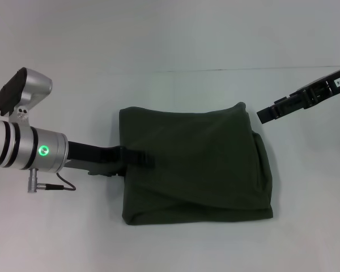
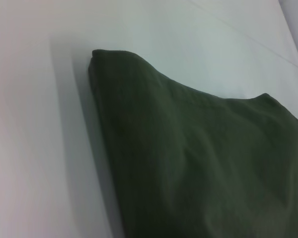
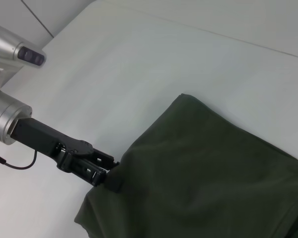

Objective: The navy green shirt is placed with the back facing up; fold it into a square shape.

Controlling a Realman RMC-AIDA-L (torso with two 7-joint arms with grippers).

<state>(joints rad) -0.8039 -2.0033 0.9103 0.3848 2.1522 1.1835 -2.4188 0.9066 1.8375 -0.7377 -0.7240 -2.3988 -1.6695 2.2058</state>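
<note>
The navy green shirt (image 1: 198, 164) lies folded into a rough square in the middle of the white table, plain side up. It also fills the left wrist view (image 2: 198, 163) and the right wrist view (image 3: 213, 178). My left gripper (image 1: 140, 159) sits at the shirt's left edge, open, with one dark finger lying over the top of the fold. The right wrist view shows that same left gripper (image 3: 111, 181) open at the edge. My right gripper (image 1: 263, 115) hovers just off the shirt's far right corner, apart from the cloth.
The white table (image 1: 158, 45) runs all around the shirt. The left arm's silver wrist (image 1: 31, 147), with its green light and a thin cable, lies low over the table to the shirt's left.
</note>
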